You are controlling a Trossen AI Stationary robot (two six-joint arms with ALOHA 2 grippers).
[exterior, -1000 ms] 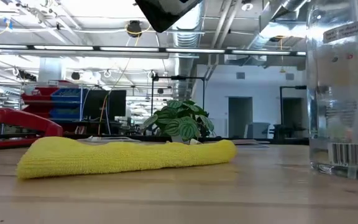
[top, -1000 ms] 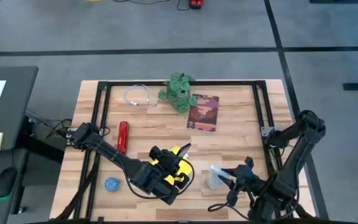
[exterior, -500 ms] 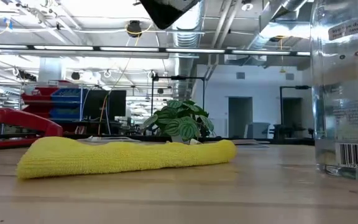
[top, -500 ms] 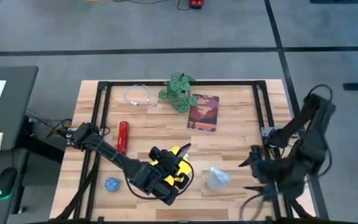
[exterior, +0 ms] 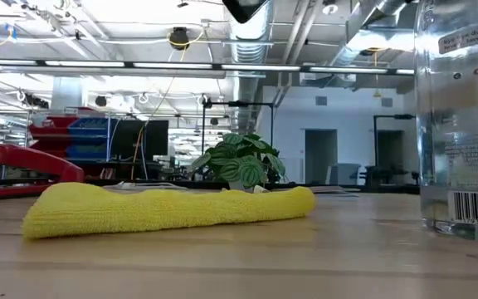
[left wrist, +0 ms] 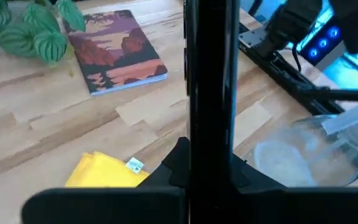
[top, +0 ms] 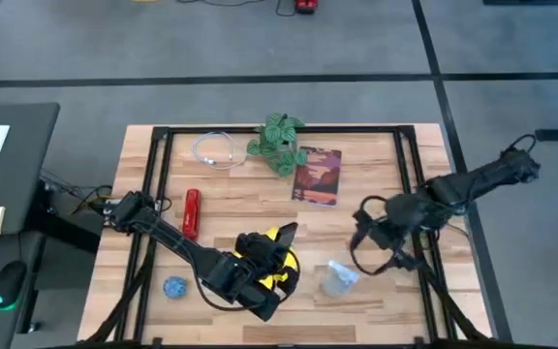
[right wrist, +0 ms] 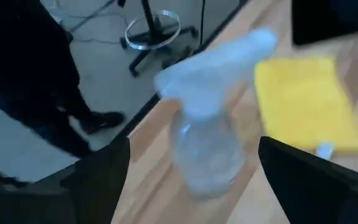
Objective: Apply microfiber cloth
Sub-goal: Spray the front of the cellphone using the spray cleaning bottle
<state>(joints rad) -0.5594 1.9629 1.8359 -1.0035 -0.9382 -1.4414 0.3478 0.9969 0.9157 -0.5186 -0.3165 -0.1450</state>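
High view. Wooden table (top: pixel 366 291); microfiber cloth (top: pixel 281 267), bright yellow, near the front edge, mostly covered by the left gripper (top: pixel 260 276) directly above it; finger state cannot be told from here. Clear spray bottle (top: pixel 337 276) just right of the cloth. Right gripper (top: pixel 374 242) hangs beyond the bottle, fingers spread, holding nothing. Further back: dark red book (top: pixel 318 176) with landscape cover, potted plant (top: pixel 279 141), coiled white cable (top: pixel 216 151). Left side: red stapler (top: pixel 192 212), small blue object (top: pixel 174 287).

Low view. Cloth (exterior: pixel 168 208) lies folded and flat on the wood. Bottle (exterior: pixel 463 116) at right edge bears a barcode and a printed label, text too small to read. Plant (exterior: pixel 241 162) behind the cloth; stapler (exterior: pixel 23 166) at left.

Left wrist view. Book (left wrist: pixel 120 50), no legible title; cloth corner (left wrist: pixel 101 171) with a small white tag, apparently just below the fingers.

Right wrist view. Bottle (right wrist: pixel 207 124) between the parted fingers (right wrist: pixel 98 180); cloth (right wrist: pixel 309 102) beyond.
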